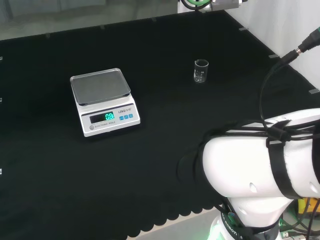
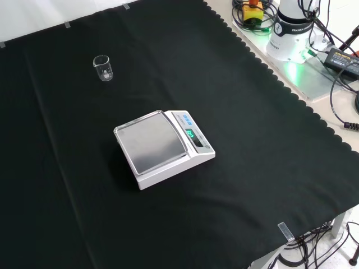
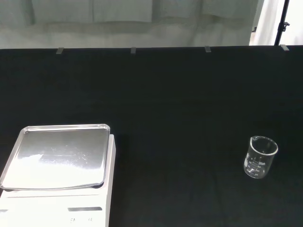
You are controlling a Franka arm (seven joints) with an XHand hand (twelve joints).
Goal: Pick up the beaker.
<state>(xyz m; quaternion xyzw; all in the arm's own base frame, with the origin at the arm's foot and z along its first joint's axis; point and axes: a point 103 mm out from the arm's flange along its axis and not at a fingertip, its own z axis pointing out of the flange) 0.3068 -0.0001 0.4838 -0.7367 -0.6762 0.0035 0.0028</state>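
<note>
Wrist view: beaker bears white graduation marks, unreadable.

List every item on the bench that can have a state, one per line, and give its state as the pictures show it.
beaker: upright on the black cloth, looks empty, standing apart from the scale, nothing touching it.
scale: switched on, green digits lit, flat on the cloth.
scale pan: bare metal, nothing resting on it.
black cloth: spread flat over the bench, taped along its edges.
</note>
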